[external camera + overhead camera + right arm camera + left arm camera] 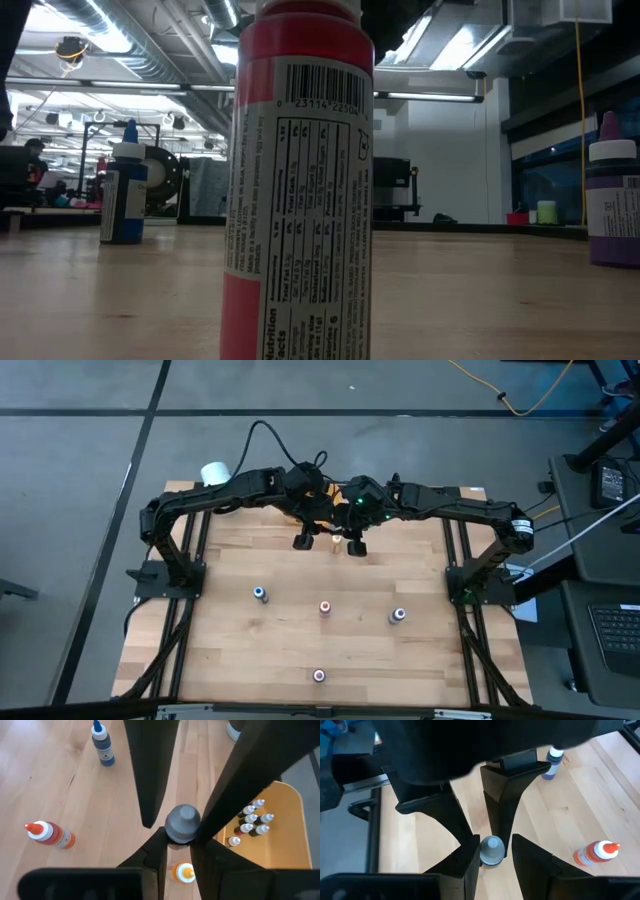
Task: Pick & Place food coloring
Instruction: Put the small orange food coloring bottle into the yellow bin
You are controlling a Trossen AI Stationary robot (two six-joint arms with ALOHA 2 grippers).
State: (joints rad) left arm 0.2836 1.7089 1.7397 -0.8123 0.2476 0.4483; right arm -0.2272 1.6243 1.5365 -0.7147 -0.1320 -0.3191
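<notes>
Above the table's far middle, my left gripper (303, 541) and my right gripper (355, 546) meet tip to tip, the right shut on one small food coloring bottle with a grey cap (182, 823), the left still open around it. The same bottle (491, 849) shows between my left fingers in the left wrist view. Its body is hidden by the fingers. An orange-capped bottle (48, 834) stands upright on the wood nearby. Another orange cap (184, 872) shows on the table below the held bottle. My left gripper (492, 854) has the bottle just under its grey cap (491, 860) between its two fingers (467, 862), slanting down from the table's left. The bottle is clear of the table, cap up. My right gripper (181, 845) pinches the bottle at the cap's lower rim (181, 839) between its two fingers (156, 854), slanting down from the table's right. The bottle stands upright and clear of the table.
Upright bottles stand on the wood: blue-capped (259, 594), red (325, 607), purple (398, 616) and a red one near the front edge (319, 676). A yellow-orange bin (282, 845) at the far edge holds several tiny bottles (250, 824). A white cylinder (213, 472) stands at the far left corner.
</notes>
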